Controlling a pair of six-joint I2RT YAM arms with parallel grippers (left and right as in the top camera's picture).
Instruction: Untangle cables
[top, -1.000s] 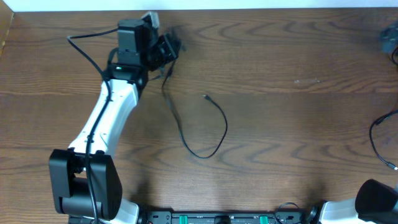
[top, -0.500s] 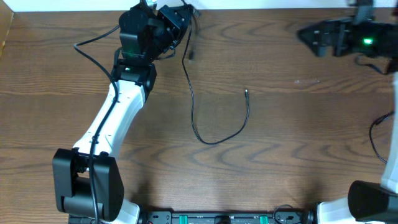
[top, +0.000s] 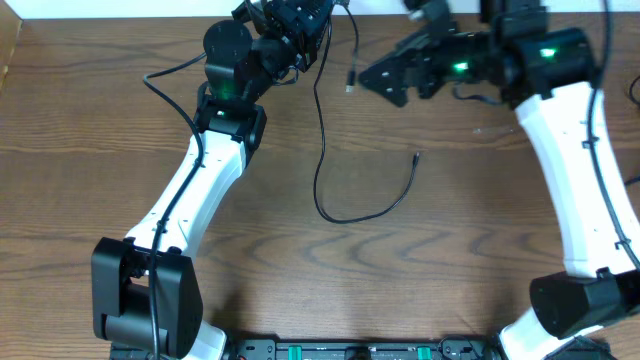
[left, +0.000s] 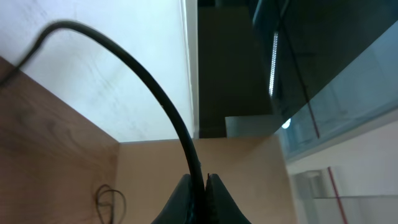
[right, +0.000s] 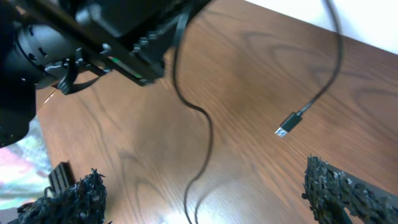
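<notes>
My left gripper (top: 300, 22) is at the table's far edge, shut on the thin black cord (top: 320, 140); the left wrist view shows the cord pinched between its jaws (left: 199, 182). From there the cord hangs down, curves across the table and ends in a small plug (top: 416, 157). A short free end with a plug (top: 350, 84) dangles beside my right gripper (top: 385, 85), which is open and empty. In the right wrist view the cord (right: 205, 134) and the dangling plug (right: 287, 126) lie ahead of the open fingers (right: 205, 193). No white cord shows.
The wooden table (top: 480, 260) ends at a white wall at the back and at an edge at the far left (top: 10, 50). A thick black arm wire (top: 605, 215) loops near the right edge. The left arm's body (right: 106, 37) fills the right wrist view's upper left.
My left gripper has moved right along the far edge, lifting the black cord and dragging its loop right. My right arm has swung in from the right toward the dangling plug.
</notes>
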